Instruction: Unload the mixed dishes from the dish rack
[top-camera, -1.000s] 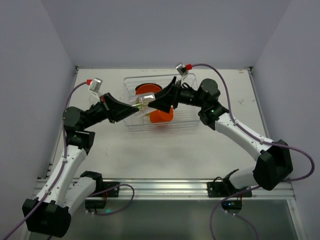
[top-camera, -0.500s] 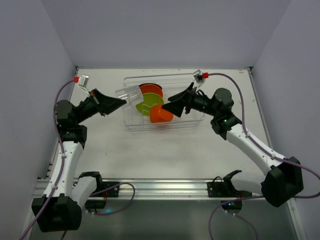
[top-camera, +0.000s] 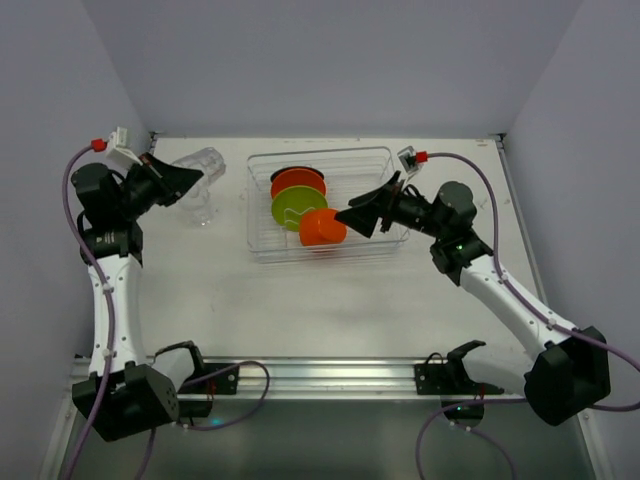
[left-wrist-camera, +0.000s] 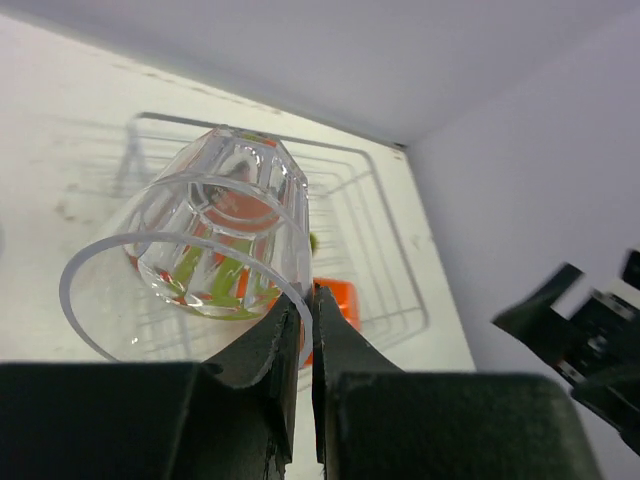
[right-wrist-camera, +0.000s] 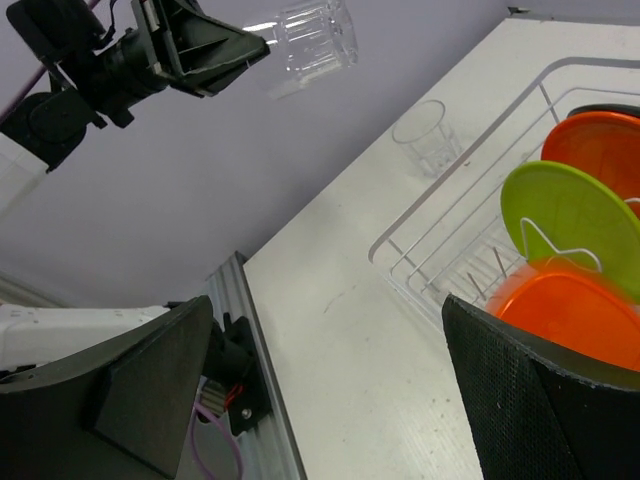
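My left gripper (top-camera: 196, 177) is shut on the rim of a clear glass cup (top-camera: 204, 161) and holds it in the air left of the dish rack (top-camera: 320, 152). The left wrist view shows its fingertips (left-wrist-camera: 305, 302) pinching the cup's wall (left-wrist-camera: 215, 235). A second glass cup (top-camera: 200, 207) stands on the table below it. In the rack stand an orange plate (top-camera: 298, 181), a lime green plate (top-camera: 294, 207) and an orange cup (top-camera: 322, 228). My right gripper (top-camera: 352, 217) is open and empty over the rack's right part, beside the orange cup (right-wrist-camera: 570, 310).
A dark plate edge (right-wrist-camera: 610, 110) shows behind the orange plate (right-wrist-camera: 595, 145) in the right wrist view. The rack's near rim (right-wrist-camera: 385, 245) runs across the table. Walls close the table at the back and both sides.
My left arm has swung left out of the rack, carrying the glass cup over the table's left side. My right arm has drawn back to the right.
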